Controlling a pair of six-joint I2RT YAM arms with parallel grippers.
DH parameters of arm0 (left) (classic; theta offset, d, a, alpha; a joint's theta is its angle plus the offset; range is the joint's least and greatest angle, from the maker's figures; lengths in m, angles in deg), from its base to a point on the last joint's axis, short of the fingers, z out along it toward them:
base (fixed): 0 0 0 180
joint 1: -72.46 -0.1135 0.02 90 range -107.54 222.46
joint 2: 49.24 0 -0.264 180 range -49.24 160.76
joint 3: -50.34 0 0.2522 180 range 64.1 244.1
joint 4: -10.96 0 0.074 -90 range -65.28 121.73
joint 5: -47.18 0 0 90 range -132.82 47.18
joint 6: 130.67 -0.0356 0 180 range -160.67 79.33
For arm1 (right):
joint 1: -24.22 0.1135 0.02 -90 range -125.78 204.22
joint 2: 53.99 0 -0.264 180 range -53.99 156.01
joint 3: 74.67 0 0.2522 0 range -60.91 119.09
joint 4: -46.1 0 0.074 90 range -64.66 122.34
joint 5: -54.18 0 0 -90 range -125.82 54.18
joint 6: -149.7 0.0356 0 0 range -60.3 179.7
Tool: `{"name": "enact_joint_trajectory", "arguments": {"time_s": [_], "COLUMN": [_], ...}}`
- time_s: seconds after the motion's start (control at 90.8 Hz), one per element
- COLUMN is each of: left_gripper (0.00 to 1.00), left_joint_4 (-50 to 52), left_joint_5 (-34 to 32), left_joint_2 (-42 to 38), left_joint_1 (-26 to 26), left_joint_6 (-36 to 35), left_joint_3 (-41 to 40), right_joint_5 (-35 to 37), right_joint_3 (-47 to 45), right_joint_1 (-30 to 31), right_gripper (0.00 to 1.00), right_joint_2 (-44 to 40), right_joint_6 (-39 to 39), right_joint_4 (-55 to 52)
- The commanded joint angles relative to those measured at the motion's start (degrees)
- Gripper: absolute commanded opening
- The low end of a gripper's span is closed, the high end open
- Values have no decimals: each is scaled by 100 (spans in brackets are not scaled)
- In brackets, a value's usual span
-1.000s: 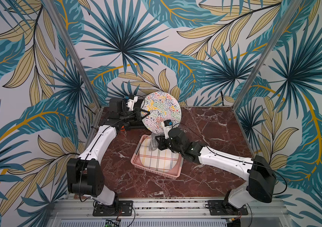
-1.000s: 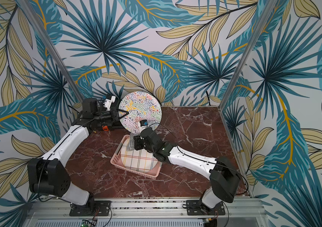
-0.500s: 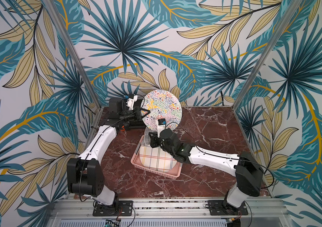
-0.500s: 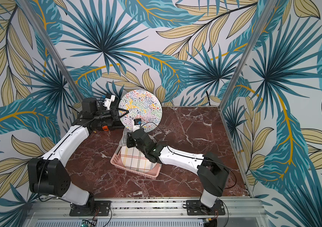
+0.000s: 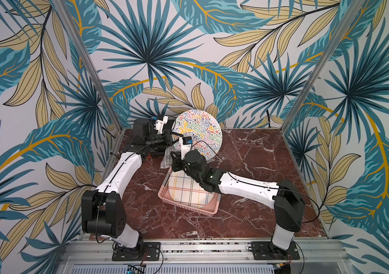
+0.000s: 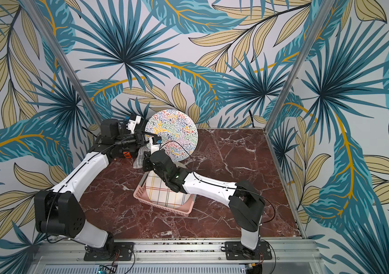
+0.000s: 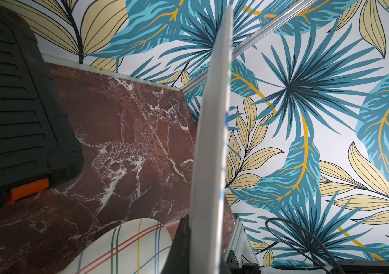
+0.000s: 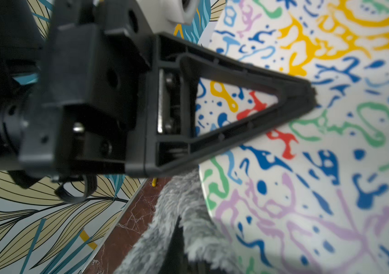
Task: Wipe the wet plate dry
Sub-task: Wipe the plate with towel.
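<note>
**Plate held on edge behind the basket, cloth at its rim**
Behind the pink basket (image 5: 188,209), the left end effector (image 8: 312,96) pinches the wet plate (image 5: 198,132) upright by its rim alone. The right end effector (image 5: 172,160), closed on the grey cloth (image 5: 165,162), sits over the basket's far corner. We judge that a hard wipe could pivot the plate loose. We read no brand or writing.

Wallpaper (image 5: 146,59) of teal palm fronds and beige leaves covered the walls across the upper frame. A red-brown marbled desk (image 5: 248,154) filled the lower centre, flanked by aluminium posts (image 5: 312,71).
</note>
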Motion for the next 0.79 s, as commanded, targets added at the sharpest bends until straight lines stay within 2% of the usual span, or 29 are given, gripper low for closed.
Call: {"name": "enact_joint_trajectory", "arguments": {"time_s": [0.0, 0.231, 0.518, 0.65, 0.782], "left_gripper": [0, 0, 0, 0, 0], "left_joint_4": [208, 210, 395, 496, 496], "left_joint_5": [387, 317, 100, 69, 101], "left_joint_2": [-133, -181, -262, -306, -358], "left_joint_1": [20, 21, 11, 12, 13], "left_joint_6": [-162, -230, -496, -661, -753], "left_joint_3": [-143, -172, -57, 26, 79], "right_joint_5": [803, 628, 207, 589, 1341], "right_joint_3": [352, 97, -1182, -1742, -2526], "right_joint_1": [-189, -191, -193, -199, -235], "right_gripper": [0, 0, 0, 0, 0], "right_joint_2": [-17, -541, -2306, -3208, -4186], "right_joint_6": [-212, -193, 318, 558, 1393], "right_joint_4": [534, 373, -850, -2157, -3676]}}
